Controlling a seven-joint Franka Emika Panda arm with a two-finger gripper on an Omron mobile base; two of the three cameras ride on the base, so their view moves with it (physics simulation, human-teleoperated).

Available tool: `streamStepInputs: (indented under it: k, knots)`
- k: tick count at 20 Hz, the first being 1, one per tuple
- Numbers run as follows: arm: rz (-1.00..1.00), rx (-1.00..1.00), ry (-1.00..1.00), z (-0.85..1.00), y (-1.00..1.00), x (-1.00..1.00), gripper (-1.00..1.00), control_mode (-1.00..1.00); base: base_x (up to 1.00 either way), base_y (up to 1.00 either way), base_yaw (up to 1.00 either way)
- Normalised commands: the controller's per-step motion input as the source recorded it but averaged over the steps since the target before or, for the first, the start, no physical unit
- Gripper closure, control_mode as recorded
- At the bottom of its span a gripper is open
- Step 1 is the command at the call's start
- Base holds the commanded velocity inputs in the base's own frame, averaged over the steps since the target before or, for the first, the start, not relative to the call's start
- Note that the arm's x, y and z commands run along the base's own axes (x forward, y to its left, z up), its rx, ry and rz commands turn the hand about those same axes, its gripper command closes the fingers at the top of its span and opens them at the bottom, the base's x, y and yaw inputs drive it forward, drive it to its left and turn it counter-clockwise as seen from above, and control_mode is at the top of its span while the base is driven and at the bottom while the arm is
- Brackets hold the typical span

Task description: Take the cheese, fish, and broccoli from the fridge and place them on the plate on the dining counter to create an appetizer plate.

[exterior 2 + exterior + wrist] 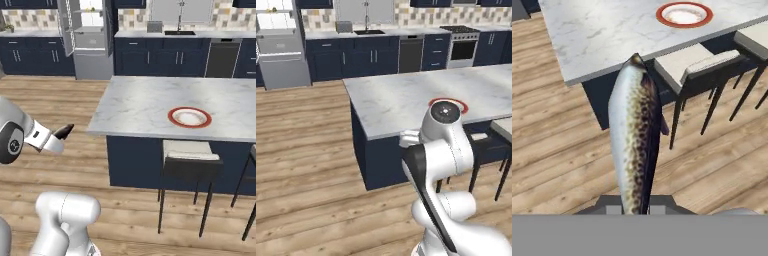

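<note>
Gripper (634, 210) is clamping narrowly on the slim dark-backed, pale-bellied speckled fish (634, 150); in the hand view the body is sticking straight out from between the fingers, over the wood plank floor (557, 150).

Step in hand, by my reading: carrying the fish across to the round white plate with the red-orange rim (189, 117), which is sitting bare on the white grey-veined marble dining counter (145, 107), well away from the gripper.

To do it well:
- keep the fish level while travelling, since most of its length is hanging unsupported beyond the fingers
- lift above the counter's edge before reaching in
- steer wide of the dark stool with the pale seat (191, 150), tucked just below the plate's side of the counter
- lower close over the plate's white centre before releasing, so the long body is lying inside the rim.

View differences:
- Right base view is showing only a dark tip of the fish (64, 131) beyond the white wrist; the hand view is giving its full markings.
- Left base view: the arm is covering most of the plate (462, 105); the tall grey steel fridge (281, 50) is standing far left.
- Right base view is showing the fridge (87, 37) with its door open and white shelves.
</note>
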Motion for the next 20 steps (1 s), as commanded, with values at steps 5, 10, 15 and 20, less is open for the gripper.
streamStepInputs:
  k: [5,10,15,20]
  knots:
    - [0.0,0.0,0.0,0.0,0.0,0.0,1.0,1.0,-0.02,-1.0,-0.1]
    - [0.0,0.0,0.0,0.0,0.0,0.0,1.0,1.0,0.27,-1.0,-0.03]
    - [0.0,0.0,0.0,0.0,0.0,0.0,1.0,1.0,0.84,-0.93,0.01]
    - [0.0,0.0,0.0,0.0,0.0,0.0,1.0,1.0,1.0,-0.41,0.13]
